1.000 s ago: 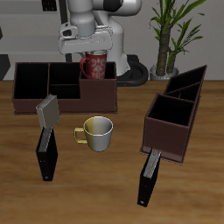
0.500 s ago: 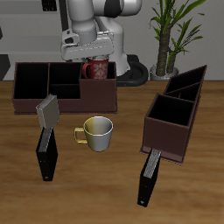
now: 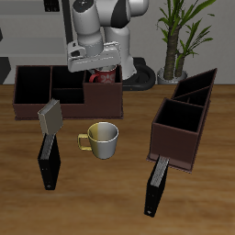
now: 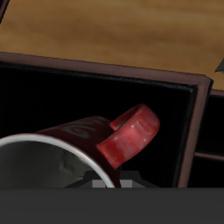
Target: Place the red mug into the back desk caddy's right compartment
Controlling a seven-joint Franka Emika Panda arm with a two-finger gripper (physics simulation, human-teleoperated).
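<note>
The red mug [image 3: 104, 77] fills much of the right compartment [image 3: 116, 91], seemingly leaving only narrow gaps along its walls.

The arm leans forward from twelve o'clock, wrist pointing straight down, gripper [image 3: 104, 73] hanging low; its fingers are hidden, so their spread can't be judged.

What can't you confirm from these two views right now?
- Gripper state: in the exterior view the hand blocks the fingers; in the wrist view they are cut off at the edge.
- Whether the red mug rests on the floor of the right compartment: its base is out of the wrist frame, and in the exterior view the back desk caddy wall hides its lower part.
</note>
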